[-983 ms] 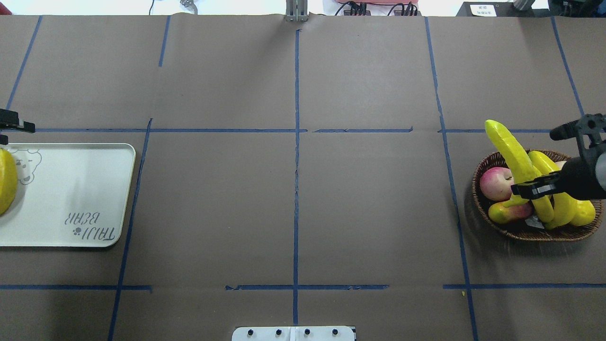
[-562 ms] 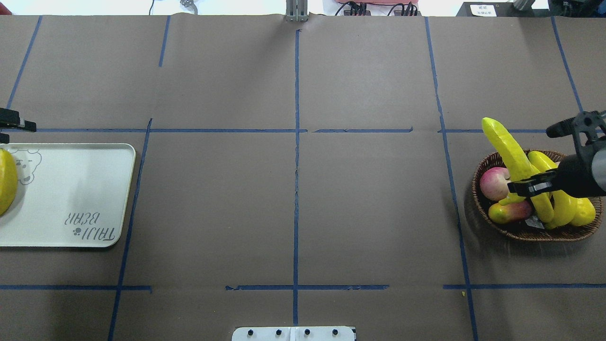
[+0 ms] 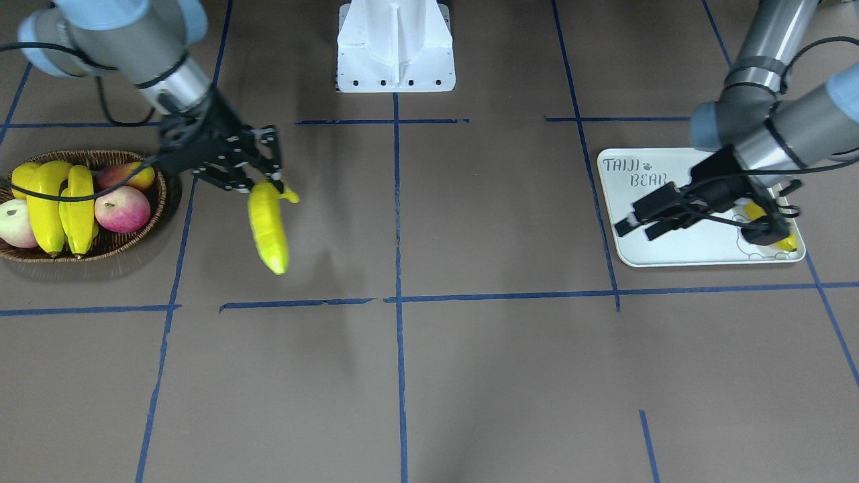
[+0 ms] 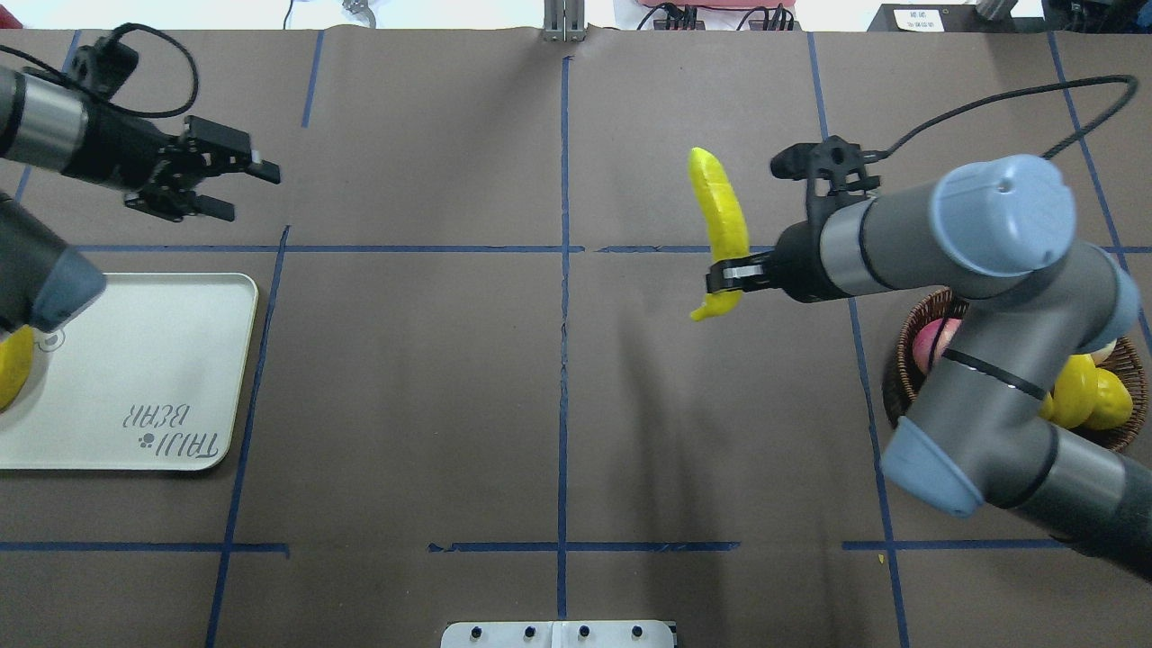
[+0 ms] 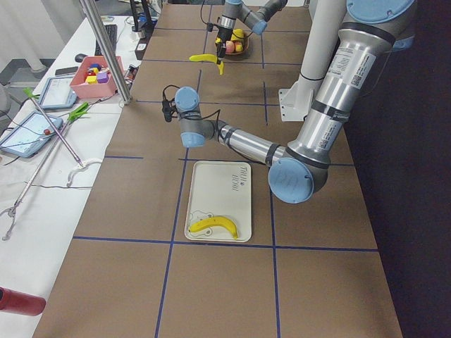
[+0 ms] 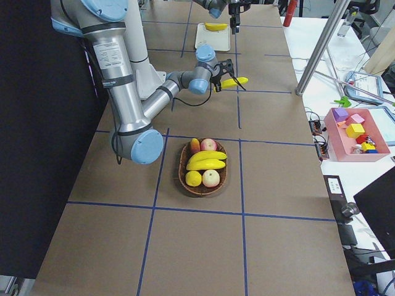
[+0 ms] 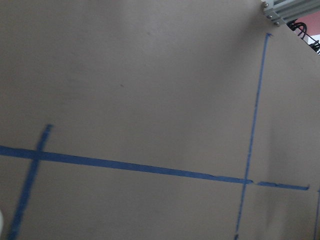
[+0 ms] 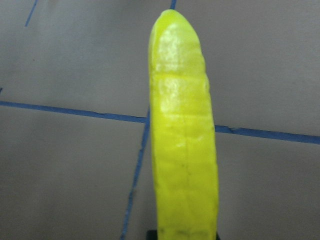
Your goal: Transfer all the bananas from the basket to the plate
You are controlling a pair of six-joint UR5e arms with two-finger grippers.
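At the left of the overhead view the plate [image 4: 153,360] is seen flat on the brown worktop [image 4: 405,405], lettering toward the robot. One banana [image 5: 213,225] is laid across its short side at the bear-drawing end, largely covered from overhead by the left arm. The left gripper [image 4: 245,191] is held over bare worktop beyond the plate's far edge, jaws spread wide with nothing between them. Blue tape lines [image 4: 562,360] are laid across the worktop between plate and basket. Right of centre a second banana [image 4: 720,211] is carried clear of the worktop (its shadow is cast below), and the right gripper [image 4: 725,275] is closed on it near the stem end. Its long axis is kept roughly level and runs away from the robot, the blunt tip pointed at the operators' side. At the far right the basket [image 3: 100,155] is set, much of it hidden from overhead by the right arm's elbow; two more bananas [image 3: 60,208] are laid side by side in it among apples [image 3: 122,209] and other fruit
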